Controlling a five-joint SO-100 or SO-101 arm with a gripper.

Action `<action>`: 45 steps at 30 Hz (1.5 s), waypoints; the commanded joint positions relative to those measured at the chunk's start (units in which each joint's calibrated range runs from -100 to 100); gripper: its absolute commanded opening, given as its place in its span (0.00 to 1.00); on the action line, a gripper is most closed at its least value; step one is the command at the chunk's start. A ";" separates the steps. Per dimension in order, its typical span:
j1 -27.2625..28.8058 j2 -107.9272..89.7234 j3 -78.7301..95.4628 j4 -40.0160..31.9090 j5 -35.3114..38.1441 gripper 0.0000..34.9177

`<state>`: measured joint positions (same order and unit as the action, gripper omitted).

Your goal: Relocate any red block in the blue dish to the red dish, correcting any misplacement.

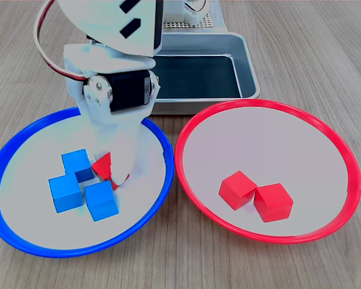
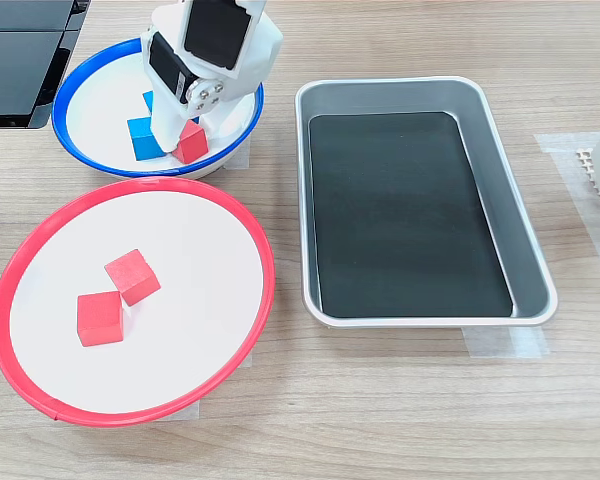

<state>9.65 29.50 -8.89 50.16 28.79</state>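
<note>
A white robot arm reaches down into the blue dish (image 1: 15, 235), which sits on a wooden desk (image 1: 313, 48). In the first exterior view, the arm's jaws (image 1: 111, 171) are at the dish floor, closed around the red block (image 1: 104, 165), which is tilted with one corner up. The block lies near the middle of the blue dish, touching or just beside three blue cubes (image 1: 66, 192) clustered on the first exterior view's left of it.

The red dish (image 1: 343, 156) sits just beside the blue dish, their rims almost touching. It has a pale inside and holds two red cubes (image 1: 256, 195) that touch each other.

A rectangular steel tray (image 1: 246, 66) with a dark floor stands behind both dishes in the first exterior view, near their far rims.

In the second exterior view, the blue dish (image 2: 90, 155) lies above the red dish (image 2: 265, 270), with the tray (image 2: 525, 210) to the right of both. There the red block (image 2: 190, 142) shows at the arm's tip beside a blue cube (image 2: 143, 138).
</note>
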 commanded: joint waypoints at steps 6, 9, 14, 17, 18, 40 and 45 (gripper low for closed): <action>0.19 -1.31 -1.44 -0.76 -0.05 0.07; 0.00 -2.42 -0.98 -0.76 -0.05 0.03; -0.75 -6.51 -0.71 0.39 -0.34 0.01; -1.13 -9.58 -0.71 1.96 -0.49 0.01; -1.32 -10.78 -0.62 2.54 -0.54 0.01; -21.55 -15.89 4.02 0.31 -2.83 0.01; -23.25 -12.82 4.75 -1.17 -2.64 0.01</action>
<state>-12.39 16.20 -3.99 50.08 26.20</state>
